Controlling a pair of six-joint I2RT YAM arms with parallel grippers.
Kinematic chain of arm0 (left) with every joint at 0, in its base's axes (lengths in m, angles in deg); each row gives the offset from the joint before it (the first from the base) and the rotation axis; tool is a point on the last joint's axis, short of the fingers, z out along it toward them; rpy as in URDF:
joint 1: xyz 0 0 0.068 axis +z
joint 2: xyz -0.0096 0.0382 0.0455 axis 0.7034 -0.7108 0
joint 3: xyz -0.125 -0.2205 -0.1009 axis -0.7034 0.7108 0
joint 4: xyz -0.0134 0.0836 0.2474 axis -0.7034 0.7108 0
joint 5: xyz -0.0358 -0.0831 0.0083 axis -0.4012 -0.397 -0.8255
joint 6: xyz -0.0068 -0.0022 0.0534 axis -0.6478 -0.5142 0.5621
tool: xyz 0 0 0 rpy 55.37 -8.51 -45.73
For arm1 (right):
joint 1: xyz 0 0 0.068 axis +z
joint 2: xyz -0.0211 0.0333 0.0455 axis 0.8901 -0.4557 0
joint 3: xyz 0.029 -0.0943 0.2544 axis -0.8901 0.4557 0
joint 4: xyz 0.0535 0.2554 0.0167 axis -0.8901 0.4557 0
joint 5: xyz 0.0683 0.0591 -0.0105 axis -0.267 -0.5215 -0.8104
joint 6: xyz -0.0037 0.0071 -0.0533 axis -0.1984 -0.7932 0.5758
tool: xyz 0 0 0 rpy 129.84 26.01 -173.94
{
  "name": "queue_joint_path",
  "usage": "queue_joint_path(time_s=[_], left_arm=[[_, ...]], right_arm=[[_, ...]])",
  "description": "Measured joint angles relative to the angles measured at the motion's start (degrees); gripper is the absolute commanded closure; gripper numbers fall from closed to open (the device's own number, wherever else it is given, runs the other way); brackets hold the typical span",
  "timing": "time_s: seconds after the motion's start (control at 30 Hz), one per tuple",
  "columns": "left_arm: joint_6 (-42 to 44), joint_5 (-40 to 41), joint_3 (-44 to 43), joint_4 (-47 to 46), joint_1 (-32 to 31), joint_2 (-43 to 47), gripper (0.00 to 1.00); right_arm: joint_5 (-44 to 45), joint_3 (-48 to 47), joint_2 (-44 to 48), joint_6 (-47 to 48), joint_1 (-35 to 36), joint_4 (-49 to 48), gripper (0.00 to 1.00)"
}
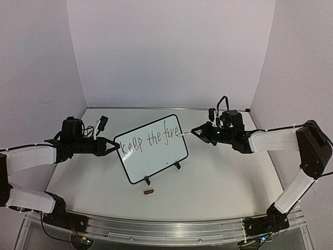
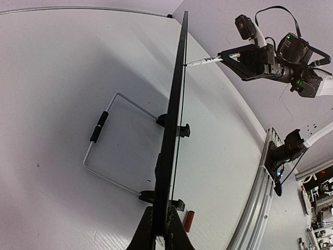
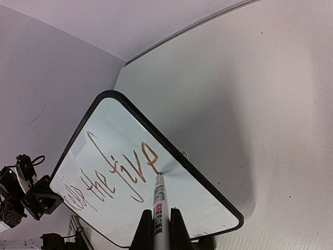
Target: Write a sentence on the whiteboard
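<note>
Left hand [image 1: 113,147] pinches the left edge of the whiteboard [image 1: 156,164], bracing it upright on the tabletop [image 1: 223,177]; right hand [image 1: 199,130], clamped on the marker [image 1: 185,134], presses its tip just after "fire" in the sentence [image 1: 148,139].

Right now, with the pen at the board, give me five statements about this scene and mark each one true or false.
1. The sentence on the whiteboard reads "keep the fire". True.
2. The right gripper is empty. False: it is shut on a marker whose tip meets the board.
3. The left gripper clamps the board's edge. True.
4. The board lies flat on the table. False: it stands on its feet.
5. Nothing lies in front of the board. False: a small reddish-brown piece lies there.
</note>
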Motion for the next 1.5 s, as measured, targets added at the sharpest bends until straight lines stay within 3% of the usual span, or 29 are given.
queue_joint_path(time_s=[0.3,0.7,0.93,1.23,1.5], left_arm=[[0.1,0.0,0.0,0.0,0.0,0.0,1.00],[0.1,-0.1,0.0,0.0,0.0,0.0,1.00],[0.1,-0.1,0.0,0.0,0.0,0.0,1.00],[0.1,-0.1,0.0,0.0,0.0,0.0,1.00],[0.1,-0.2,0.0,0.0,0.0,0.0,1.00]], right_arm=[[4.1,0.0,4.0,2.0,0.0,4.3,1.00],[4.5,0.0,18.8,5.7,-0.1,7.4,1.00],[4.5,0.0,20.0,6.7,3.0,8.9,1.00],[5.7,-3.5,10.5,9.7,17.7,7.0,1.00],[2.5,-9.0,-3.8,9.3,23.2,2.6,1.00]])
